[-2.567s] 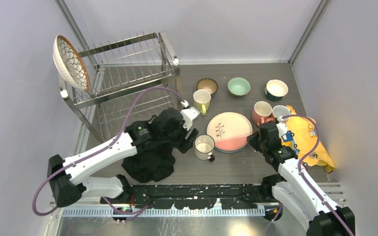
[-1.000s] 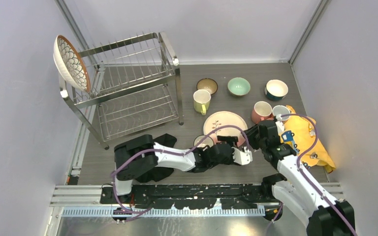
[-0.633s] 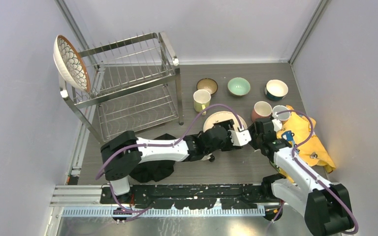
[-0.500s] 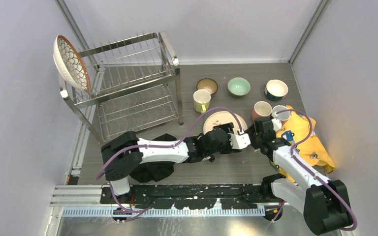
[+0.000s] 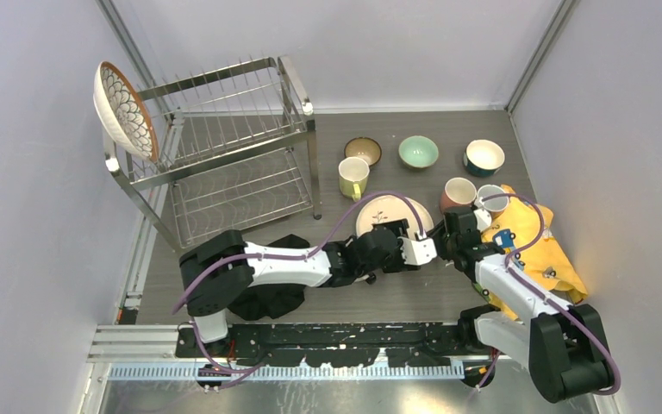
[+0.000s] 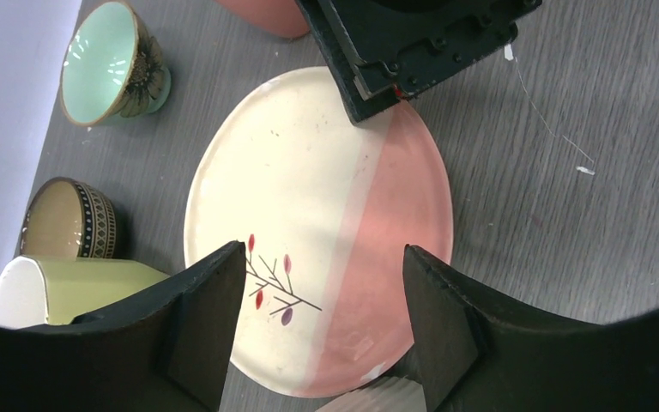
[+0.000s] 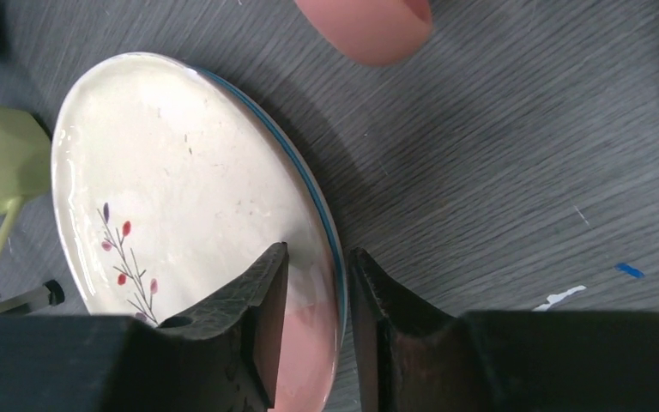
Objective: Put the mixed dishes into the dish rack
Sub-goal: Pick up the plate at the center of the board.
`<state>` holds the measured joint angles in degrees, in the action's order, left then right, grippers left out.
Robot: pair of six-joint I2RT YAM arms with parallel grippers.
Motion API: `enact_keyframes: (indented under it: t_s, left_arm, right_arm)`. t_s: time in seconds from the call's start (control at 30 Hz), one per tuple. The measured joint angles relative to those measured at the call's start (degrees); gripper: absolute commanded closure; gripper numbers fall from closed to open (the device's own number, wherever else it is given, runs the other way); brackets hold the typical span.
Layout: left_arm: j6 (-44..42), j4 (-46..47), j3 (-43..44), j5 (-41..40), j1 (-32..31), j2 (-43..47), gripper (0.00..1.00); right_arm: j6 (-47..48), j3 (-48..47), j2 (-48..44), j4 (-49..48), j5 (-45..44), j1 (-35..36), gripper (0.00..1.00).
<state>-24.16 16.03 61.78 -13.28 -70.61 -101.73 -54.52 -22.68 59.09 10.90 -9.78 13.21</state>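
Top external view: dish rack [image 5: 224, 129] at upper left holds one scalloped plate [image 5: 125, 110].
Left to load: pink-and-cream plate [image 5: 379, 216] at centre; yellow mug [image 5: 353, 177], pink mug [image 5: 459, 194] and three bowls [image 5: 418, 152] behind.
Left gripper [image 6: 322, 257]: fingers spread wide above that plate, empty.
Right gripper [image 7: 317, 262]: fingers narrowly astride the plate's rim; whether clamped, cannot tell.
Hidden: plate's lower edge, under both grippers in the overhead.

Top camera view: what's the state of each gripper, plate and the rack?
Dish rack: upright, holding one plate.
Scalloped plate: on edge at its upper left end.
Pink-and-cream plate: lying face up, unracked.
Left gripper: open above that plate.
Right gripper: straddling its rim; grip unclear.
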Motion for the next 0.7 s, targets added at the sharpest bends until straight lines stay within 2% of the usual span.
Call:
enact_keyframes:
  t_s: [0.13,0.23,0.7]
  left_arm:
    - [-0.02,0.07,-0.42,0.07,-0.04,-0.26,0.33]
    - [-0.11,0.48,-0.63,0.46,-0.09,-0.31,0.33]
    - [-3.63,1.92,-0.61,0.48,-2.19,-5.01,0.33]
  right_arm:
    - [-0.13,0.13,0.24,-0.55,0.13,-0.24,0.87]
    - [0.17,0.2,-0.68,-0.17,-0.13,-0.33,0.98]
    - [1.11,0.2,-8.35,6.62,0.07,-0.22,0.99]
